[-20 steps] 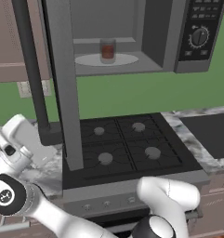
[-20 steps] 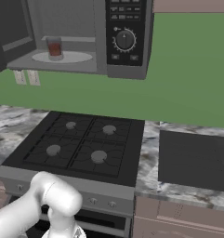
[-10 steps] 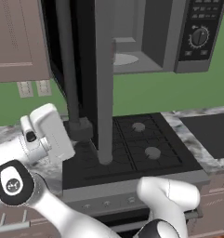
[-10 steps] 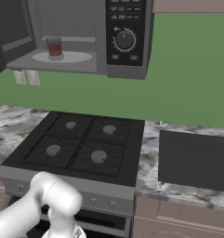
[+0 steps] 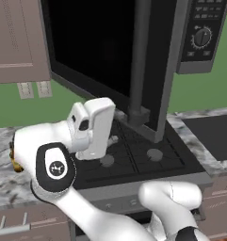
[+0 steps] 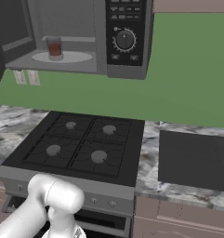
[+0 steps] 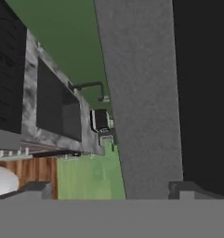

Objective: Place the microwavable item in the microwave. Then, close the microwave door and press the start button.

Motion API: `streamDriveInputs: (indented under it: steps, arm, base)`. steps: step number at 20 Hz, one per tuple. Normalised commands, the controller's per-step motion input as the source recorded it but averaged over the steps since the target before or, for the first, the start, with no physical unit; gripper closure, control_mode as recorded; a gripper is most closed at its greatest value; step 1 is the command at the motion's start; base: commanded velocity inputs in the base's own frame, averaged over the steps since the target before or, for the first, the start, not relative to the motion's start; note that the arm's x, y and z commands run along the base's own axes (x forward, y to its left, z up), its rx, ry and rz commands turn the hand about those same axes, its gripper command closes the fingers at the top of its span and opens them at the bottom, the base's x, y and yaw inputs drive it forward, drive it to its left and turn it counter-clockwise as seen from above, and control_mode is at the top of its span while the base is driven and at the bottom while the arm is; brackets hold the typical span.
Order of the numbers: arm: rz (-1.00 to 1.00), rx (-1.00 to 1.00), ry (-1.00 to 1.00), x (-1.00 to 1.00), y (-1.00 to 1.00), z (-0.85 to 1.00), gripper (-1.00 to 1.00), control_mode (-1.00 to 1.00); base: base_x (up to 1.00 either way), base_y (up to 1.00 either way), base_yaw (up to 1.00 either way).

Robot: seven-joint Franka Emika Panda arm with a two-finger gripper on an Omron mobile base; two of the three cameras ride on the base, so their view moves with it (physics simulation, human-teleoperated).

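Cup point(image 6: 54, 48), one, upright on microwave point(image 6: 127, 56) turntable point(image 6: 69, 57); one door point(image 5: 101, 61) half-swung; jaws spread, empty.

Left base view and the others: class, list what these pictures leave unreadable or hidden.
- Glass cup: hidden in left base view by the microwave door.
- Control panel labels: too small, both base views.
- Door's left part: cut off by right base view's edge.
- Bar handle: not in hand view.

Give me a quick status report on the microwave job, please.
Claw open, empty, at the door. Cup on the turntable. Door partly closed; nothing blocking.
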Motion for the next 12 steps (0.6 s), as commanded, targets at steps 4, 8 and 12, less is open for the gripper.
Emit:
streamDriveInputs:
  steps: [4,8,12]
  arm:
    - [0.24,0.16,0.11,0.08,-1.00,0.08,-1.00,-1.00]
    - [0.33,0.09,0.14,0.37,-0.79,0.24,-1.00,-1.00]
    - [0.37,0.01,0.08,0.58,-0.32,0.36,-1.00,-1.00]
  base:
    - [0.00,0.00,0.00]
    - [0.00,0.00,0.00]
    - [0.00,0.00,0.00]
